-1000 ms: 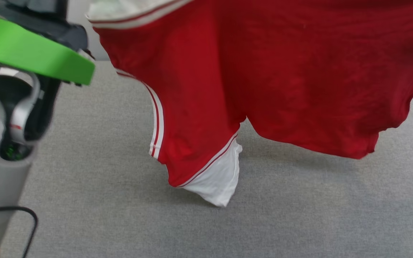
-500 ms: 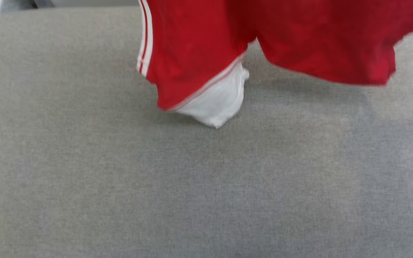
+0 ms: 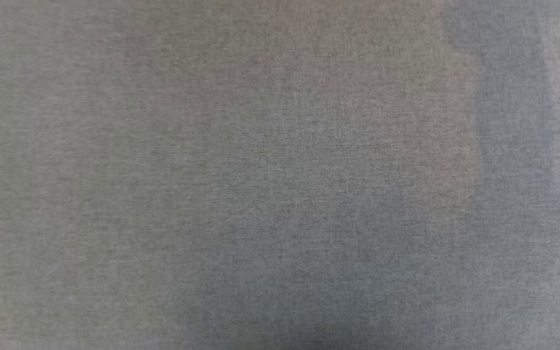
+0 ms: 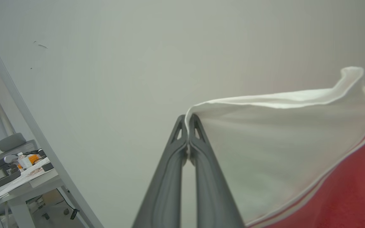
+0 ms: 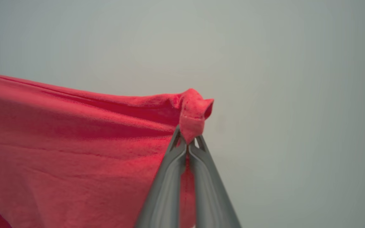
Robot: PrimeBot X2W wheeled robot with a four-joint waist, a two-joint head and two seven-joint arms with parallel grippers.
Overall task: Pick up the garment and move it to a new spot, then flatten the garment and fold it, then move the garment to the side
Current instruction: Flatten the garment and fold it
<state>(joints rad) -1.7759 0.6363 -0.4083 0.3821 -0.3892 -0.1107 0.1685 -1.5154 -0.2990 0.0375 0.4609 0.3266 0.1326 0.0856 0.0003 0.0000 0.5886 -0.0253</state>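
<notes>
The garment (image 4: 353,190) is red with a white sleeve (image 4: 280,136) edged in striped trim. It hangs in the air, stretched between both arms. In the left wrist view my left gripper (image 4: 188,122) is shut on the hem of the white sleeve, which spreads away to the right. In the right wrist view my right gripper (image 5: 188,137) is shut on a bunched red corner (image 5: 195,110), and the red cloth (image 5: 74,152) spreads to the left. The garment's front lettering is hidden.
The head view looks straight down on a grey fabric surface (image 3: 280,175). Behind both grippers is a plain pale wall (image 5: 296,95). A white desk (image 4: 17,186) with bottles and clutter stands at the lower left of the left wrist view.
The head camera has tilted down: the hanging garment and the green-topped arm slid out of the top of the view, leaving bare grey fabric.
</notes>
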